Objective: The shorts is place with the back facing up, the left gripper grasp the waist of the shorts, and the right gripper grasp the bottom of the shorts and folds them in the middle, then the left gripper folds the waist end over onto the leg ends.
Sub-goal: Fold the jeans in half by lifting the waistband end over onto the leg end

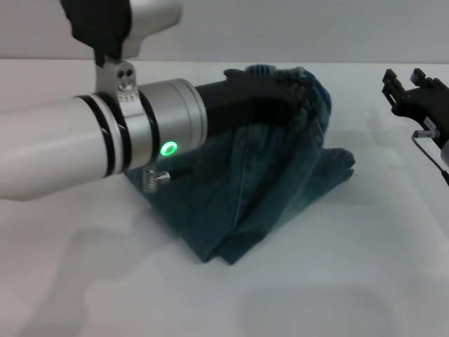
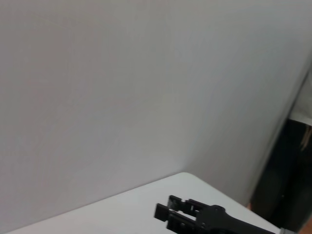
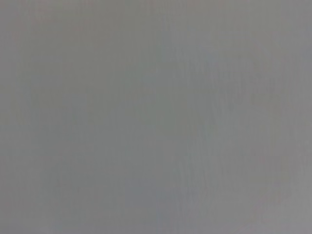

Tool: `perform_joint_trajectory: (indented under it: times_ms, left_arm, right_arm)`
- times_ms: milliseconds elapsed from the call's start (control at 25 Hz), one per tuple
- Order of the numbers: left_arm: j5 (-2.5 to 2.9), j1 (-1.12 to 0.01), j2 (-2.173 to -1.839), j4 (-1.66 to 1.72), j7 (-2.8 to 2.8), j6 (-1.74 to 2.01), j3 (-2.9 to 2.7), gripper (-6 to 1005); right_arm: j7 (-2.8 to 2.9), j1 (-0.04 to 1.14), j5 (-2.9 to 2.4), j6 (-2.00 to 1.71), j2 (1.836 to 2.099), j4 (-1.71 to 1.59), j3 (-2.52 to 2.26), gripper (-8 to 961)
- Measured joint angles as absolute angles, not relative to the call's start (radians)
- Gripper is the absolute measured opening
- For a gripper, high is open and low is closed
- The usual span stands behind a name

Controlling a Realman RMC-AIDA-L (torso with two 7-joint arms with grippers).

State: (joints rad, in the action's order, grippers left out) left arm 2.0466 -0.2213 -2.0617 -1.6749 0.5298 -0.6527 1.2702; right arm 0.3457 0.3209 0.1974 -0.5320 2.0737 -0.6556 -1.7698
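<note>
The blue denim shorts (image 1: 280,182) lie folded lengthwise on the white table (image 1: 365,281). One end is raised off the table at the back, and the cloth slopes down from there toward the front. My left gripper (image 1: 298,95) is shut on that raised end, and its black fingers are partly buried in the denim. My right gripper (image 1: 403,81) hangs open at the right edge, apart from the shorts and holding nothing. It also shows in the left wrist view as the right gripper (image 2: 165,214) over the table's corner. The right wrist view is plain grey.
My left arm (image 1: 84,147) crosses the left foreground and hides the shorts' left side. A pale wall (image 2: 122,97) stands behind the table. Bare tabletop lies in front of and to the right of the shorts.
</note>
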Motion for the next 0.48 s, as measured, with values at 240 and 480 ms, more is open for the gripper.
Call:
perform_joint_trajectory:
  times_ms: [240, 480]
  left_arm:
    - [1.963, -0.247, -2.062, -1.604, 0.595, -0.601, 1.240, 128]
    - [1.892, -0.300, -2.065, -1.493, 0.732, -0.481, 1.183, 139]
  right_arm:
    - [0.344, 0.307, 0.186, -0.522, 2.071, -0.681, -1.766, 476]
    - [0.344, 0.288, 0.157, -0.479, 2.070, -0.729, -1.764, 476]
